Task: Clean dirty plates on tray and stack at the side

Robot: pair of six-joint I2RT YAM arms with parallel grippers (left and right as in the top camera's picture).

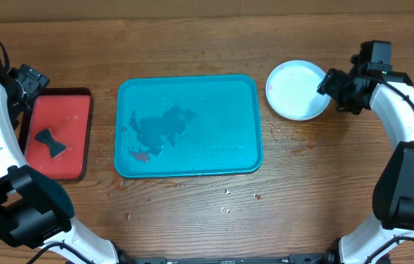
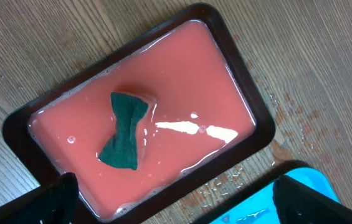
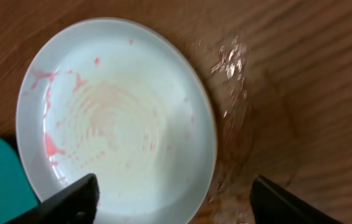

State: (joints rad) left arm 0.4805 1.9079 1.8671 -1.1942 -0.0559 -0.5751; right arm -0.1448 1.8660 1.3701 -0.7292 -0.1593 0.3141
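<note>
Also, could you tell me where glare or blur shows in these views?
Left wrist: sharp, with a white glare streak on the liquid in the black tray. Right wrist: the plate looks soft, and the wet table glints beside it. Overhead: evenly lit, no strong glare on the teal tray.

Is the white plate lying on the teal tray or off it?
Off it. The white plate lies on the wooden table beside the teal tray's far right corner, outside its rim.
</note>
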